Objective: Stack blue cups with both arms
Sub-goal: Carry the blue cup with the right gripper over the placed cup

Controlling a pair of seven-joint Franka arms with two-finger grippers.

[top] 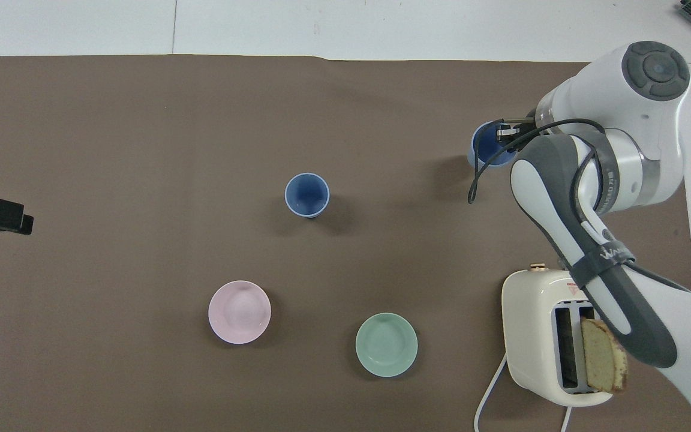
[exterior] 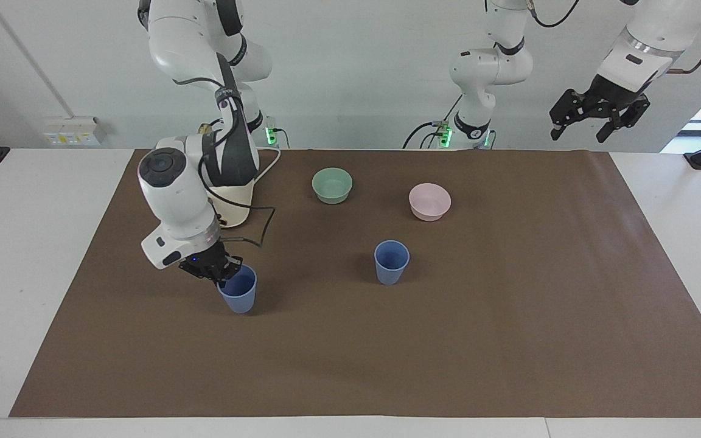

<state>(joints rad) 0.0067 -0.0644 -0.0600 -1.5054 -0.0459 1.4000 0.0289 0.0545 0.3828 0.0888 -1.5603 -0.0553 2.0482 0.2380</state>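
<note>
Two blue cups are on the brown mat. One blue cup (exterior: 391,261) stands upright and alone near the mat's middle; it also shows in the overhead view (top: 307,194). My right gripper (exterior: 223,277) is shut on the rim of the other blue cup (exterior: 238,292) toward the right arm's end of the table and holds it upright just above the mat. The overhead view shows that gripper (top: 504,133) with one finger inside the cup (top: 486,147). My left gripper (exterior: 597,118) is open and empty, high in the air over the left arm's end of the table, waiting.
A mint-green bowl (exterior: 332,185) and a pink bowl (exterior: 429,201) sit nearer to the robots than the free cup. A cream toaster (top: 537,336) with a bread slice (top: 603,357) stands near the right arm's base, its cable trailing on the mat.
</note>
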